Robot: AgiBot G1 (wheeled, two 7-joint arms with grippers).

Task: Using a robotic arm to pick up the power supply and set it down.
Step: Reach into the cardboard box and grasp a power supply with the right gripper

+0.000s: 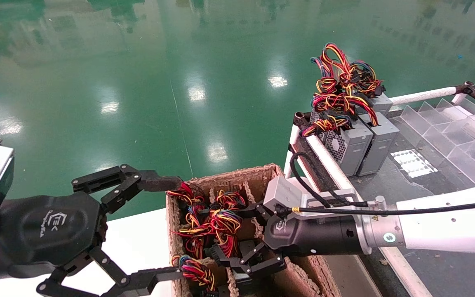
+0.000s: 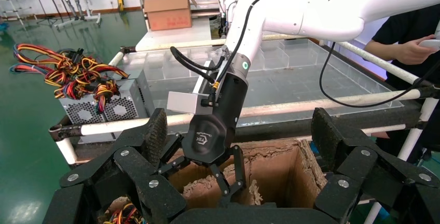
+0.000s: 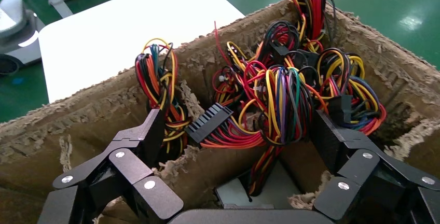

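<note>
Power supplies sit upright in the divided cells of a worn cardboard carton (image 1: 262, 173), their red, yellow and black wire bundles (image 3: 270, 105) spilling over the top, while finished ones stand on a rack (image 1: 324, 156) to the right. Right gripper (image 1: 243, 237) reaches down into the carton with fingers spread apart around one bundle, its grey box (image 3: 259, 195) just visible below; the left gripper (image 1: 155, 231) hovers wide open at the carton's left wall. This looks like the reaching step, and next it would need to close on the wire bundle.
</note>
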